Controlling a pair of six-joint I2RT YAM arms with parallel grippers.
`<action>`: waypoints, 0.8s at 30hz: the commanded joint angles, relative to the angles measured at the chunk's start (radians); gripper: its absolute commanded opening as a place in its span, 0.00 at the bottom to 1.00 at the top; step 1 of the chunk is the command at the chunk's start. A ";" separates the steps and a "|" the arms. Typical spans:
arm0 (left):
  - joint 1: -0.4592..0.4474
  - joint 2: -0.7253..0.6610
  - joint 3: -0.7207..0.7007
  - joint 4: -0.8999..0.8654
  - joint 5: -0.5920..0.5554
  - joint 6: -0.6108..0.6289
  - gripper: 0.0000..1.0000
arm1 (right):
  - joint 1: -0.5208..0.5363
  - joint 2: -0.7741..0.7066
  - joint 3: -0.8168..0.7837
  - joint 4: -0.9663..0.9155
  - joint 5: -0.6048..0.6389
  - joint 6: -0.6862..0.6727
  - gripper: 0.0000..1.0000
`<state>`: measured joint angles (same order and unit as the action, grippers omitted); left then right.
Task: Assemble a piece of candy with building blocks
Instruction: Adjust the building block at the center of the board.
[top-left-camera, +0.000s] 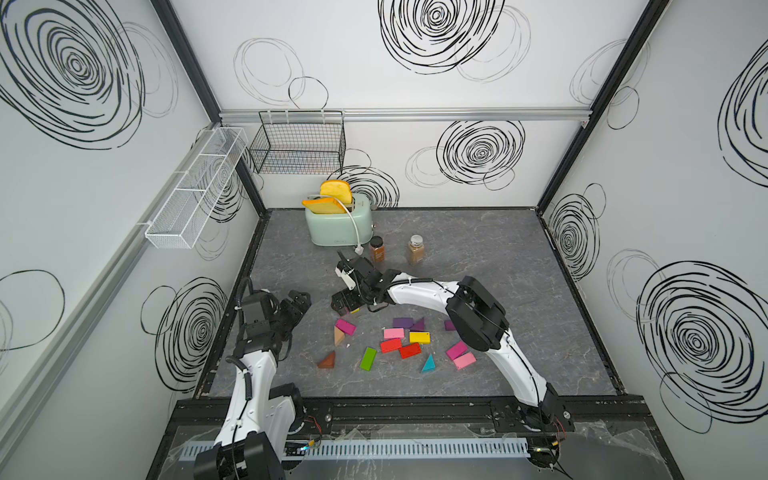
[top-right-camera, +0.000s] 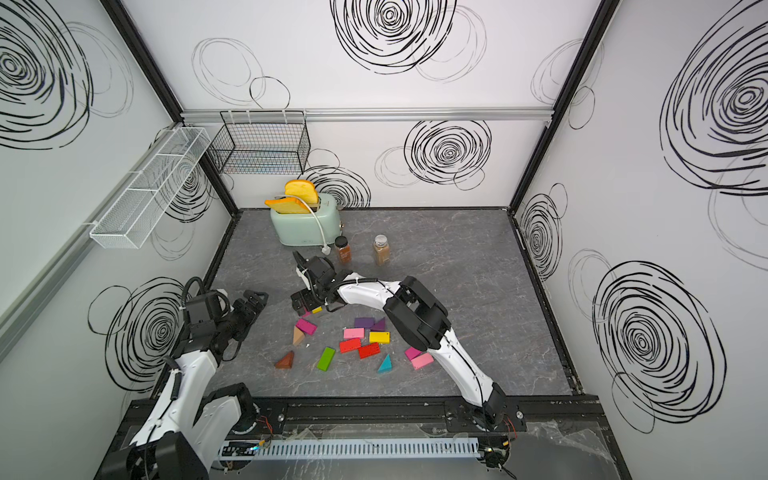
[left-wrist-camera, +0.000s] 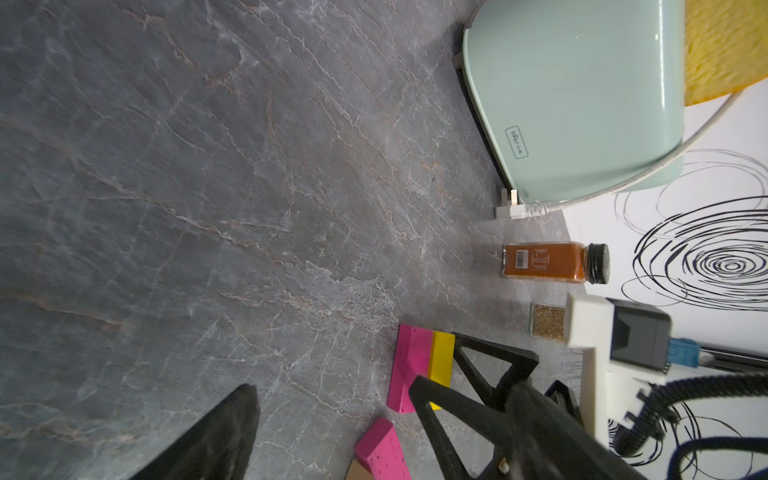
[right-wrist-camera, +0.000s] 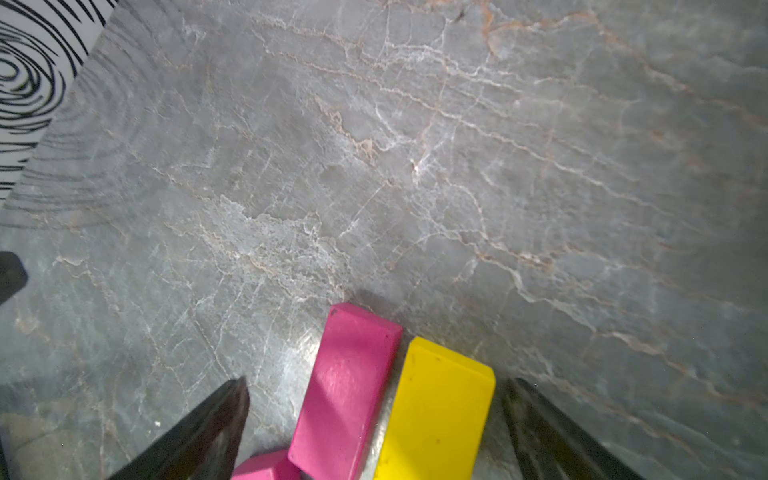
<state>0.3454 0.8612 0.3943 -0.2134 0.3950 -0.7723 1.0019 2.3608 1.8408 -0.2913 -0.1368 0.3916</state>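
Observation:
My right gripper (right-wrist-camera: 379, 384) hangs open just above the table, its jaws straddling a magenta brick (right-wrist-camera: 345, 390) and a yellow brick (right-wrist-camera: 436, 411) that lie side by side; neither finger touches them. In a top view it (top-left-camera: 343, 301) sits left of centre. My left gripper (top-left-camera: 300, 300) is open and holds nothing, a little to the left of that pair. The other building blocks lie scattered nearer the front: a magenta brick (top-left-camera: 345, 327), tan wedge (top-left-camera: 338, 336), brown wedge (top-left-camera: 327, 360), green brick (top-left-camera: 368, 358), red bricks (top-left-camera: 390, 345), teal wedge (top-left-camera: 428, 364).
A mint toaster (top-left-camera: 338, 226) with bread slices stands at the back left, its plug (top-left-camera: 358, 249) on the table. Two spice jars (top-left-camera: 377, 249) (top-left-camera: 415, 250) stand just behind the right gripper. The right arm's elbow (top-left-camera: 478, 316) hangs over the blocks on the right.

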 joint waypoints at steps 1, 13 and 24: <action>0.010 0.002 -0.007 0.044 0.024 -0.023 0.98 | 0.036 0.054 0.059 -0.145 0.094 -0.056 0.99; 0.012 0.006 -0.009 0.053 0.035 -0.027 0.98 | 0.068 0.080 0.085 -0.252 0.221 -0.132 0.95; 0.012 -0.008 -0.006 0.043 0.015 -0.009 0.98 | 0.028 0.085 0.071 -0.198 0.141 -0.126 0.71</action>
<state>0.3481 0.8635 0.3828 -0.1902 0.4221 -0.7925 1.0462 2.4062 1.9297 -0.4400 0.0471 0.2584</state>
